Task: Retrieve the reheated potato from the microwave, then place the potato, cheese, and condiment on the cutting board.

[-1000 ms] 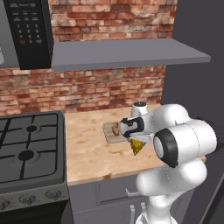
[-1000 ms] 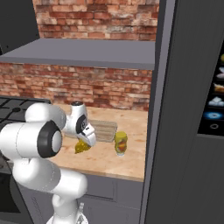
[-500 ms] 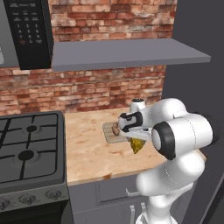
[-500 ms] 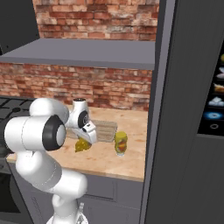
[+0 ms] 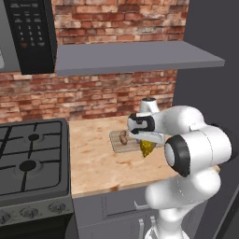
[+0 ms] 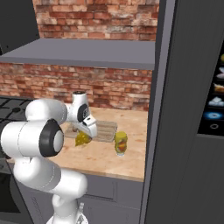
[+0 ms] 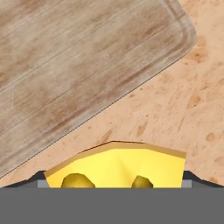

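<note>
The yellow cheese (image 5: 147, 149) (image 6: 82, 139) wedge is held above the counter just off the front right corner of the cutting board (image 5: 117, 145) (image 6: 106, 131). My gripper (image 5: 145, 140) (image 6: 85, 130) (image 7: 113, 176) points down over it, its jaws closed on the cheese (image 7: 116, 162). On the board's left part lies the small brown potato (image 5: 123, 137). Right of the board stands the yellow condiment (image 6: 120, 143) bottle. The microwave (image 5: 30, 35) hangs at the upper left, its door shut.
A black gas stove (image 5: 28, 158) adjoins the counter on the left. A grey shelf (image 5: 135, 56) juts out above the counter against the brick wall. A tall dark cabinet wall (image 6: 188, 109) bounds the counter on the right.
The arm's elbow has shifted a little while the hand has lifted the cheese. Potato, bottle and board have not moved.
</note>
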Robot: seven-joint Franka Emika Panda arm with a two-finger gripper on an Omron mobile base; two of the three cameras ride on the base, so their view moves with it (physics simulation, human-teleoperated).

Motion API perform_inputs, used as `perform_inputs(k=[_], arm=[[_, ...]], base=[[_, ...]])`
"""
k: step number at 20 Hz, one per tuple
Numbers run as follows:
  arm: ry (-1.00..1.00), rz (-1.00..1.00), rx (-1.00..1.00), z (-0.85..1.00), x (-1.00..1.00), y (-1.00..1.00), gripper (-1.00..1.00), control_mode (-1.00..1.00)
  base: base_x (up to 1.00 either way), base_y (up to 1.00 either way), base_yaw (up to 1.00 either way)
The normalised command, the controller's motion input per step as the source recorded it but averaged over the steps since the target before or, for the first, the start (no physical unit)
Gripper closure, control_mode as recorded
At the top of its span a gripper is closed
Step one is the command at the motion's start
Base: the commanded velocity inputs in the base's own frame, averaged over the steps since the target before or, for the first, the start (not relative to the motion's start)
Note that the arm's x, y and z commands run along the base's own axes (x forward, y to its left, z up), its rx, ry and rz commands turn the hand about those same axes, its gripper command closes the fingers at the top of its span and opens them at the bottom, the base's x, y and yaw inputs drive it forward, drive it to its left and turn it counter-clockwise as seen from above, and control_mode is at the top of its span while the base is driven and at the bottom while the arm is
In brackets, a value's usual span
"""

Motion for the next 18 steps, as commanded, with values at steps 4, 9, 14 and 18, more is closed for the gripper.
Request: perform_inputs(k=[4,9,14,18], arm=[[0.0,0.0,0.0,0.11,0.45,-0.07,1.0,-1.0],[0.0,0.03,0.01,0.02,0.55,-0.07,1.0,-1.0],[0.0,0.07,0.0,0.0,0.54,0.01,1.0,-1.0],[0.0,0.07,0.0,0.0,0.44,0.08,1.0,-1.0]], base=[[0.0,0.0,0.0],[0.0,0.0,0.0],[0.0,0.0,0.0],[0.0,0.0,0.0]])
